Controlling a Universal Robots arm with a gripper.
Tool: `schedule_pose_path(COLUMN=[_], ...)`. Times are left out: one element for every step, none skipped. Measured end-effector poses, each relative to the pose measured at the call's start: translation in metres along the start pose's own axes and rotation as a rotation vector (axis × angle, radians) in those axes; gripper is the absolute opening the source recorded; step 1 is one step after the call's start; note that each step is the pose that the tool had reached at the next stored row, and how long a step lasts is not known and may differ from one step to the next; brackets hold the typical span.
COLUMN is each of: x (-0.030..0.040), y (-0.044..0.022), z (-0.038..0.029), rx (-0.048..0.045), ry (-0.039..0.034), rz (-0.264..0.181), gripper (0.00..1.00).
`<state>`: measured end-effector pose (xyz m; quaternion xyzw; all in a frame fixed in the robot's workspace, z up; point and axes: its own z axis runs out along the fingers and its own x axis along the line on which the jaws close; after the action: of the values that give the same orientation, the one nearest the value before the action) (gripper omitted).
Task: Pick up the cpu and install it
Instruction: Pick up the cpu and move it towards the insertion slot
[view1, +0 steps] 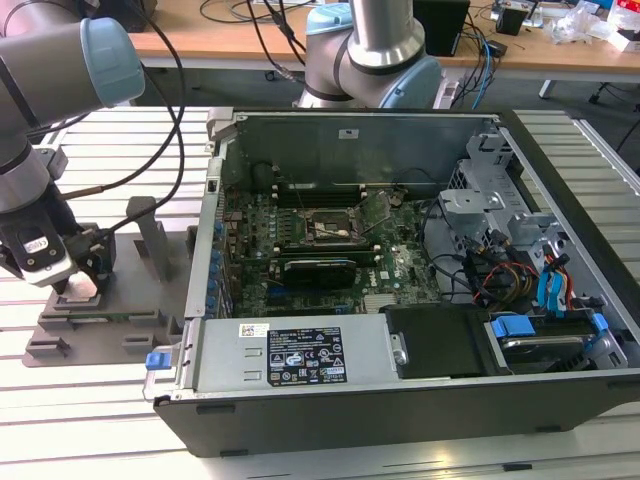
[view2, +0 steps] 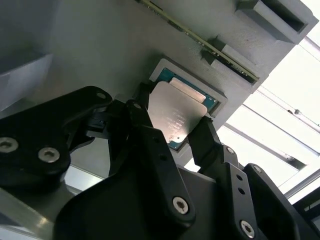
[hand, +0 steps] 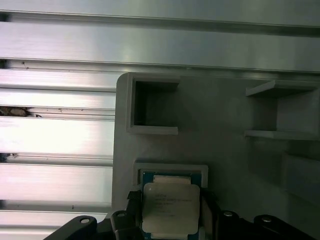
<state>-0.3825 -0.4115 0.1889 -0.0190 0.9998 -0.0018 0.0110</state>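
Note:
The cpu (view2: 176, 116) (hand: 167, 206), a thin square chip with a silvery top, sits between my black fingers (view2: 141, 119) in the square pocket of the gray tray (hand: 225, 110). One finger presses on each of two opposite sides of the chip, and my gripper (view2: 170, 121) (hand: 170, 202) is shut on it. The chip lies flat in the pocket, where a blue-green rim shows behind it. In the exterior view my gripper (view1: 78, 285) is low over the tray (view1: 130, 300) at the exterior view's left. The open motherboard socket (view1: 325, 230) lies inside the computer case.
The open computer case (view1: 400, 400) fills the middle and right of the exterior view, with cables, a drive cage (view1: 480, 210) and a silver-gray power supply (view1: 300, 355). An upright tray post (view1: 150, 235) stands between my gripper and the case. A second arm's base (view1: 370, 50) is behind.

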Motion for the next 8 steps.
schedule_pose_path(x=[0.0,0.0,-0.0001,-0.0001,-0.0001,-0.0001,-0.0001,-0.0001], y=[0.0,0.0,0.0,0.0,0.0,0.0,0.0,0.0], z=[0.0,0.0001,0.0001,0.0002,0.0002,0.0002,0.0002,0.0002], rx=[0.0,0.0,-0.0001,-0.0001,-0.0002,-0.0002,-0.0001,-0.0001], ry=[-0.0003,-0.0005,-0.0006,-0.0007,-0.0007,-0.0007,-0.0007,-0.0007], rz=[0.0,0.0,0.0,0.0,0.0,0.0,0.0,0.0], gripper=[0.57,0.56,0.55,0.55,0.55,0.55,0.55,0.55])
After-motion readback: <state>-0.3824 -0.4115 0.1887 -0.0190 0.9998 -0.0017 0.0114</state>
